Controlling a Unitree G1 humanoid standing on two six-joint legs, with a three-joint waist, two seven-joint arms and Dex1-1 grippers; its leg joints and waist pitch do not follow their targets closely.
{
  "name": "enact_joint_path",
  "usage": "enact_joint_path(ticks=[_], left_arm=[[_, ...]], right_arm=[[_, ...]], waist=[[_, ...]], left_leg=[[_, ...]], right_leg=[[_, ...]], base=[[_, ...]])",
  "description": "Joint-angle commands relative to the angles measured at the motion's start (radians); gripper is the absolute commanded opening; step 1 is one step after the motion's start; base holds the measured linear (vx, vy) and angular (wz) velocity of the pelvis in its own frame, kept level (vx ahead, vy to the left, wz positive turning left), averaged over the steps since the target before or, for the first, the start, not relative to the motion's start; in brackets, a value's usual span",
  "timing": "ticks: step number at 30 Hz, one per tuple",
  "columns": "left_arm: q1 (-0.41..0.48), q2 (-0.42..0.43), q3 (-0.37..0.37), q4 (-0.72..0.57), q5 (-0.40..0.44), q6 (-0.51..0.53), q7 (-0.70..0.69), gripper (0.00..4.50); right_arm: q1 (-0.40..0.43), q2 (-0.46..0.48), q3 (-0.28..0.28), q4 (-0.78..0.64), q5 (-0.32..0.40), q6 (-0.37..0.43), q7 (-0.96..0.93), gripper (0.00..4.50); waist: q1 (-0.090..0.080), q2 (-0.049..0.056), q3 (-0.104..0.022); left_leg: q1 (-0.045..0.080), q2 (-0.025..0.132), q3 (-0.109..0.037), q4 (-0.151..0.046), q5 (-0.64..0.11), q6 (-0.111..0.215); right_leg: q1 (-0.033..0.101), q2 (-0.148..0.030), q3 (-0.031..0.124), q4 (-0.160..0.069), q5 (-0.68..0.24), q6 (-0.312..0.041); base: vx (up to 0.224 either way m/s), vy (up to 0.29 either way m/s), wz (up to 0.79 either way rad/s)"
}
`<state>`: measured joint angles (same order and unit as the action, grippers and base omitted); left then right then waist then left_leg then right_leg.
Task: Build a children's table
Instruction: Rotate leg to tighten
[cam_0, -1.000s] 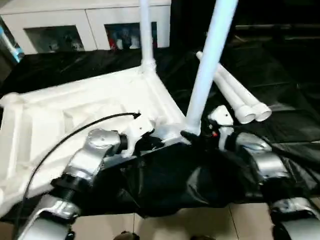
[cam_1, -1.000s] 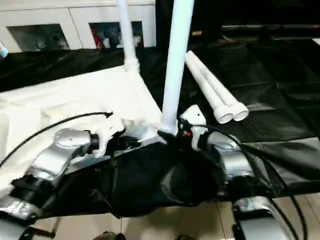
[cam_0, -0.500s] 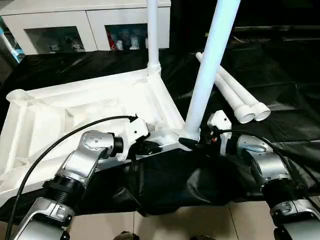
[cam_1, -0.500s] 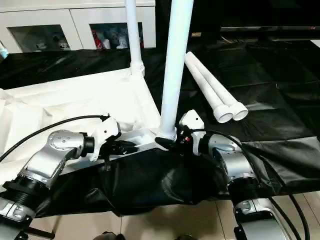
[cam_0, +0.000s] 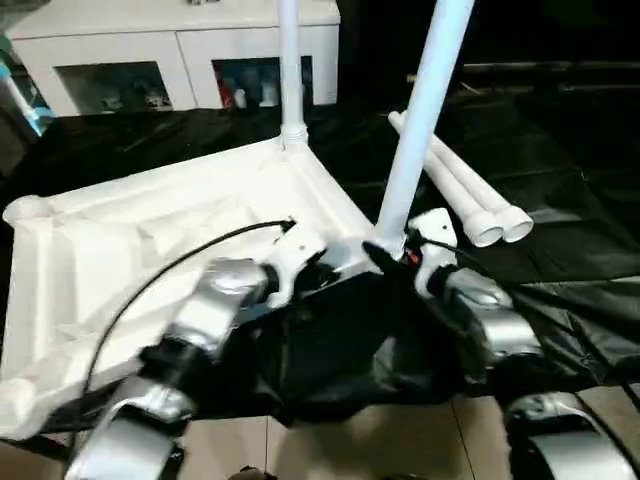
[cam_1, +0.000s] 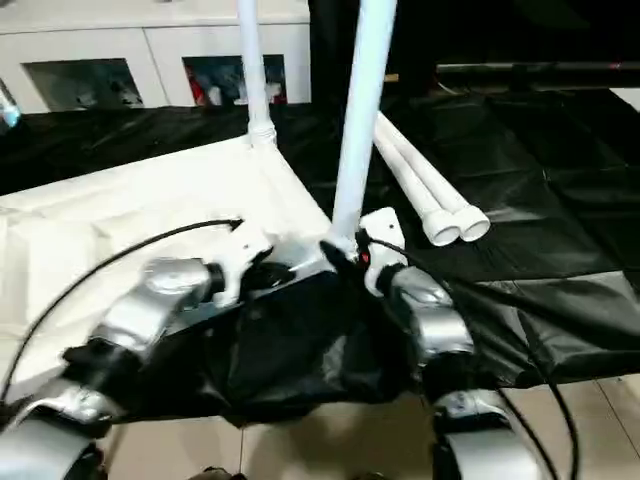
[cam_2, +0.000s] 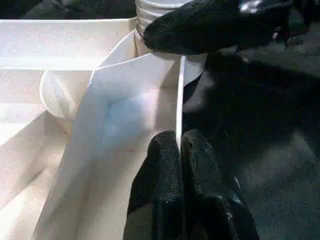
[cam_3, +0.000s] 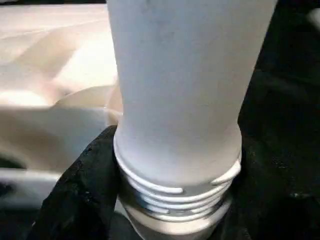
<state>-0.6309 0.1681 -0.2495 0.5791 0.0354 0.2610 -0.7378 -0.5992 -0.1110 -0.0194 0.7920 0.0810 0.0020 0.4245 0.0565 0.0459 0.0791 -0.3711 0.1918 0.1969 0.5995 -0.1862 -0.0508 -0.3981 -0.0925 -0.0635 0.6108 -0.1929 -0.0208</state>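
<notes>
White plastic table (cam_0: 150, 240) lies upside down at centre frame, two legs upright; right gripper (cam_0: 385, 258) grasps the near leg (cam_0: 420, 120), left gripper (cam_2: 179, 150) clamps the rim.

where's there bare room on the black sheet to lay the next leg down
Bare black sheet lies beyond and to the right of the two loose legs, and in front of the cabinet, left of the far upright leg. It is crowded at the tabletop's near corner, where both end effectors work.

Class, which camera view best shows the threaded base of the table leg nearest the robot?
The right wrist view: the near leg's threaded base shows its ridges close up. The head views show that joint small; the left wrist view catches only its ribbed edge.
</notes>
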Motion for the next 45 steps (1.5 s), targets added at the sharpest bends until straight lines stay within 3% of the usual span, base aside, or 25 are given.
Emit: enact_joint_path(ticks=[1, 2, 4, 6, 11, 18, 21, 26, 29, 31, 33, 36, 37, 42, 45], left_arm=[[-0.026, -0.063, 0.032, 0.031, -0.015, 0.000, 0.111, 0.00], [-0.030, -0.077, 0.028, 0.040, -0.009, -0.007, 0.124, 0.00], [-0.034, -0.087, 0.024, 0.049, -0.003, -0.011, 0.133, 0.00], [-0.036, -0.092, 0.019, 0.058, 0.002, -0.023, 0.134, 0.00], [-0.006, -0.032, -0.006, 0.011, -0.005, -0.069, 0.007, 0.00], [0.055, 0.096, -0.030, -0.068, -0.028, -0.107, -0.205, 0.00], [0.063, 0.117, -0.033, -0.079, -0.035, -0.111, -0.242, 0.00], [0.094, 0.187, -0.040, -0.120, -0.060, -0.113, -0.357, 0.00], [0.108, 0.213, -0.043, -0.132, -0.072, -0.108, -0.402, 0.00], [0.109, 0.217, -0.041, -0.133, -0.074, -0.109, -0.413, 0.00], [0.108, 0.217, -0.040, -0.130, -0.072, -0.111, -0.413, 0.00], [0.104, 0.216, -0.038, -0.127, -0.073, -0.110, -0.409, 0.00], [0.104, 0.215, -0.038, -0.127, -0.074, -0.110, -0.407, 0.00], [0.104, 0.213, -0.037, -0.129, -0.077, -0.108, -0.404, 0.00], [0.096, 0.199, -0.028, -0.116, -0.069, -0.097, -0.364, 0.00]], right_arm=[[0.018, 0.095, 0.023, 0.081, 0.020, 0.042, -0.046, 2.80], [0.015, 0.114, 0.031, 0.086, 0.012, 0.033, -0.049, 2.80], [0.015, 0.130, 0.030, 0.085, 0.018, 0.028, -0.037, 2.80], [0.015, 0.144, 0.016, 0.071, 0.042, 0.028, -0.014, 3.36], [0.016, 0.063, 0.028, 0.023, 0.037, 0.011, 0.111, 3.59], [0.041, -0.112, 0.075, -0.076, 0.031, 0.010, 0.375, 3.59], [0.042, -0.140, 0.084, -0.087, 0.029, 0.009, 0.416, 3.59], [0.036, -0.211, 0.104, -0.100, 0.020, -0.012, 0.537, 3.59], [0.033, -0.223, 0.108, -0.103, 0.024, -0.027, 0.571, 3.59], [0.036, -0.224, 0.115, -0.110, 0.034, -0.026, 0.591, 3.59], [0.037, -0.222, 0.116, -0.113, 0.037, -0.028, 0.597, 3.44], [0.039, -0.215, 0.116, -0.111, 0.045, -0.028, 0.606, 3.24], [0.039, -0.212, 0.114, -0.108, 0.050, -0.027, 0.615, 3.17], [0.043, -0.206, 0.110, -0.101, 0.058, -0.024, 0.628, 2.87], [0.045, -0.185, 0.096, -0.077, 0.035, -0.032, 0.535, 2.78]], waist=[[-0.001, -0.010, -0.058], [-0.001, -0.005, -0.056], [-0.003, -0.008, -0.057], [-0.002, -0.008, -0.057], [-0.001, -0.007, -0.058], [0.006, -0.014, -0.070], [0.008, -0.008, -0.077], [0.012, -0.008, -0.088], [0.013, -0.008, -0.083], [0.012, -0.011, -0.077], [0.012, -0.009, -0.076], [0.012, -0.010, -0.078], [0.011, -0.015, -0.077], [0.012, -0.013, -0.079], [0.012, -0.013, -0.080]], left_leg=[[0.017, 0.033, -0.024, -0.087, -0.302, 0.001], [0.016, 0.032, -0.026, -0.090, -0.314, 0.001], [0.018, 0.032, -0.026, -0.091, -0.324, 0.003], [0.017, 0.033, -0.026, -0.092, -0.330, 0.011], [0.012, 0.034, -0.027, -0.093, -0.316, 0.026], [0.000, 0.033, -0.020, -0.077, -0.162, 0.092], [-0.001, 0.036, -0.016, -0.068, -0.080, 0.124], [-0.005, 0.036, -0.015, -0.053, 0.004, 0.179], [-0.006, 0.038, -0.014, -0.054, -0.017, 0.189], [-0.003, 0.040, -0.013, -0.059, -0.076, 0.160], [-0.002, 0.041, -0.014, -0.062, -0.097, 0.137], [-0.002, 0.040, -0.014, -0.062, -0.096, 0.123], [-0.003, 0.040, -0.014, -0.062, -0.089, 0.125], [-0.004, 0.038, -0.013, -0.058, -0.064, 0.143], [-0.004, 0.038, -0.014, -0.057, -0.059, 0.143]], right_leg=[[0.033, -0.059, 0.040, -0.097, -0.384, -0.180], [0.033, -0.058, 0.039, -0.098, -0.393, -0.172], [0.032, -0.058, 0.040, -0.101, -0.396, -0.167], [0.031, -0.057, 0.041, -0.102, -0.390, -0.164], [0.034, -0.057, 0.041, -0.099, -0.350, -0.172], [0.047, -0.056, 0.040, -0.076, -0.158, -0.226], [0.046, -0.050, 0.037, -0.055, -0.016, -0.269], [0.048, -0.047, 0.034, -0.033, 0.144, -0.314], [0.044, -0.049, 0.032, -0.036, 0.106, -0.316], [0.043, -0.051, 0.033, -0.047, 0.005, -0.306], [0.043, -0.052, 0.036, -0.049, -0.036, -0.297], [0.044, -0.052, 0.037, -0.048, -0.034, -0.291], [0.044, -0.052, 0.038, -0.047, -0.024, -0.290], [0.044, -0.051, 0.037, -0.044, 0.004, -0.293], [0.043, -0.052, 0.037, -0.044, 0.002, -0.291]], base=[[0.000, 0.000, 0.00], [0.000, 0.000, 0.00], [0.000, 0.000, 0.00], [0.000, 0.000, 0.00], [0.000, 0.000, 0.00], [0.000, 0.000, 0.00], [0.051, -0.016, 0.00], [0.000, 0.000, 0.00], [0.000, 0.000, 0.00], [0.000, 0.000, 0.00], [0.000, 0.000, 0.00], [0.000, 0.000, 0.00], [0.000, 0.000, 0.00], [0.000, 0.000, 0.00], [0.000, 0.000, 0.00]])
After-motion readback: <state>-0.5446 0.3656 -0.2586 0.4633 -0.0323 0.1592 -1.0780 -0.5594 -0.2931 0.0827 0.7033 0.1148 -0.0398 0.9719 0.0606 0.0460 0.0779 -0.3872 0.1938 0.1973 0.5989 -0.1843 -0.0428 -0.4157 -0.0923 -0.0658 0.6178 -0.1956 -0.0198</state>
